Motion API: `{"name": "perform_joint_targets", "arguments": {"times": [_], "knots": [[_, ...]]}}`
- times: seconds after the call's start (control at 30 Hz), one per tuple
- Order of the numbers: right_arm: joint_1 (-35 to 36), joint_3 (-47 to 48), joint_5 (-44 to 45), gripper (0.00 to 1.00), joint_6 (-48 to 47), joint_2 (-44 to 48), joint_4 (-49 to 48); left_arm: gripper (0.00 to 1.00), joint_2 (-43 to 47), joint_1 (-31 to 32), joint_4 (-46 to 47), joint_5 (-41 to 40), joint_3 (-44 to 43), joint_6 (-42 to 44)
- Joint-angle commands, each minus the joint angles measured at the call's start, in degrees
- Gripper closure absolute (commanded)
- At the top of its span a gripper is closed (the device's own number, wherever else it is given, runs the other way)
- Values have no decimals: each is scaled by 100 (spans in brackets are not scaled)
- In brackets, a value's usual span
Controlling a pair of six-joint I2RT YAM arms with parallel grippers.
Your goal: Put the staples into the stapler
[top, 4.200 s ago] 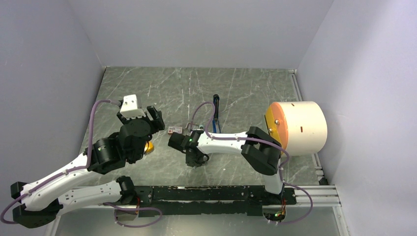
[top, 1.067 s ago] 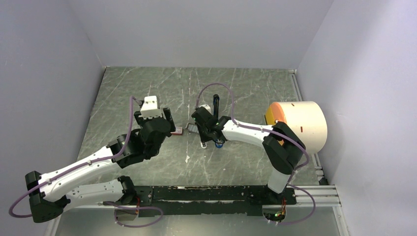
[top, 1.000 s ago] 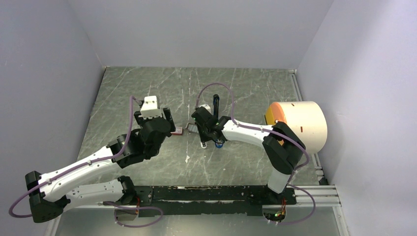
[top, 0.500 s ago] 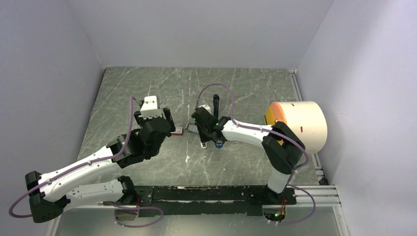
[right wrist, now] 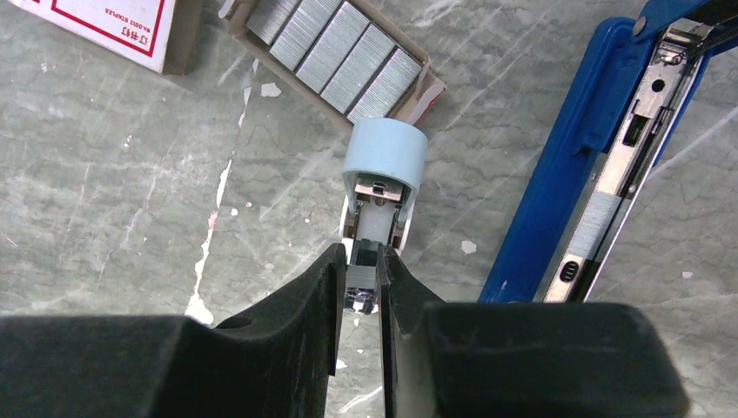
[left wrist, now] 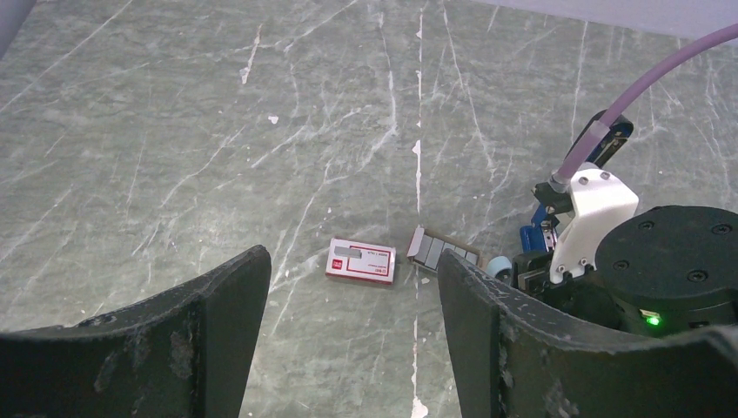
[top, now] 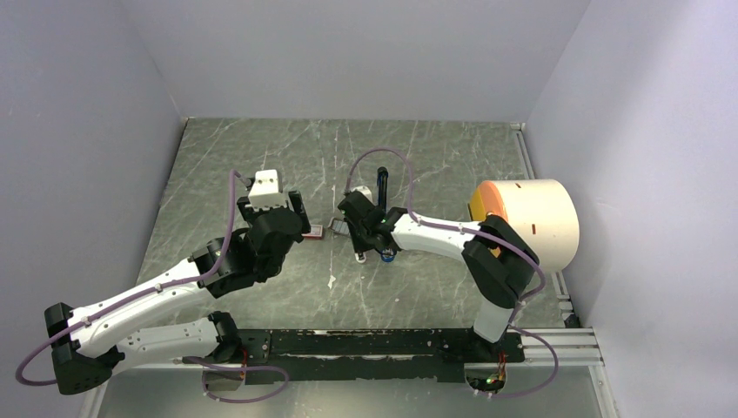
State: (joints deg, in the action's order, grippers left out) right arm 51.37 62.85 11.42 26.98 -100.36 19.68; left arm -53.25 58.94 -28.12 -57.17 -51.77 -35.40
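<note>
The blue stapler point(right wrist: 570, 178) lies opened, its metal rail point(right wrist: 635, 131) bare, to the right of my right gripper point(right wrist: 362, 261). That gripper is shut on a small silvery piece that looks like a strip of staples. Just ahead of its fingertips a white piece with a pale-blue round cap point(right wrist: 385, 155) lies on the table. More staples point(right wrist: 335, 52) fill the brown tray point(left wrist: 444, 252) beside the red-and-white box point(left wrist: 361, 261). My left gripper point(left wrist: 348, 292) hangs open above the box, holding nothing. From above, the stapler point(top: 381, 185) runs away from the right gripper point(top: 364, 240).
A big cream cylinder with an orange face point(top: 531, 225) stands at the right edge of the marble table point(top: 261, 148). Grey walls close in the back and both sides. My left arm point(top: 157, 296) crosses the near-left part of the table.
Over the last second nothing visibly moved. Four seconds ago my right gripper was nearer, by the box; it has since shifted to the stapler, and my left gripper sank a little over the box.
</note>
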Motion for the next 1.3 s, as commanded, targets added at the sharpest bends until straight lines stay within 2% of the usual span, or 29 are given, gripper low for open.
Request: {"name": "perform_joint_targets", "arguments": {"times": [0.0, 0.6, 1.07, 1.27], "knots": [[28, -33, 142, 77, 18, -133, -37, 25, 8, -39, 43, -11, -35, -65], [82, -79, 258, 77, -50, -204, -61, 25, 9, -53, 43, -9, -44, -72], [123, -212, 190, 74, -9, -58, -61, 25, 12, -58, 35, -5, -35, -85], [119, -153, 121, 69, 111, -12, 5, 25, 16, -57, 35, 3, -35, -86]]}}
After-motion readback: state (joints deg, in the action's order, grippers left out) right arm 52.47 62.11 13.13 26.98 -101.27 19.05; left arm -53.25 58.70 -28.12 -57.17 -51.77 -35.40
